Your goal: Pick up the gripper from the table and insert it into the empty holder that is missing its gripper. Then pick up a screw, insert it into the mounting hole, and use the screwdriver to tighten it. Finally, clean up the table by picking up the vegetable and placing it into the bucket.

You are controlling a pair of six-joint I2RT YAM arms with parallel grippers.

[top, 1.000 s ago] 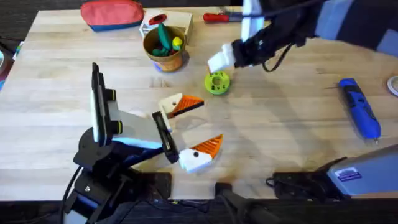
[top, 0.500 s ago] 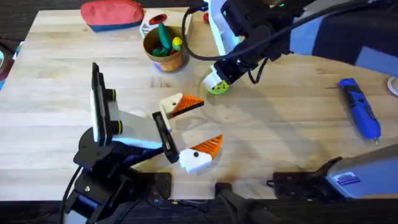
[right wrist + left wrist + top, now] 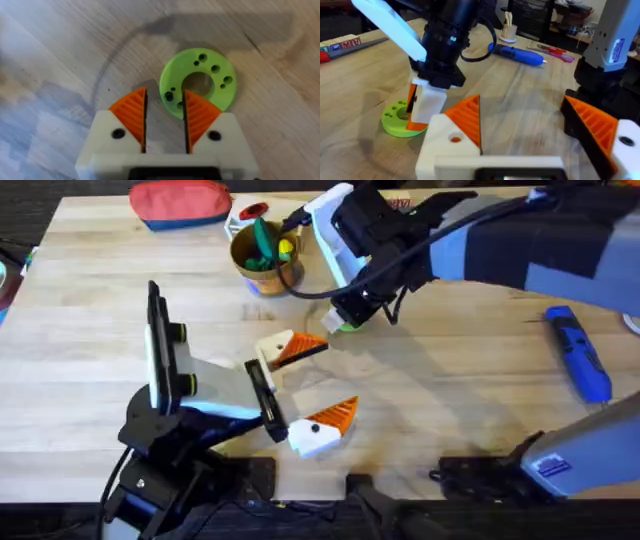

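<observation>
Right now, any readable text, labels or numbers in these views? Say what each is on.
Red letters on the pale box: blurred, not readable.
Blue-and-white sticker on the right arm's base: print too small to read.
No other text can be read.

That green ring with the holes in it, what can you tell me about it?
The green ring is a flat, bright lime disc that looks like plastic, with one big round hole in the middle and several small holes around it. It lies flat on the wooden table, near the copper pot. The right gripper is down over its edge, orange pads on either side of the rim with a gap between them.
</observation>
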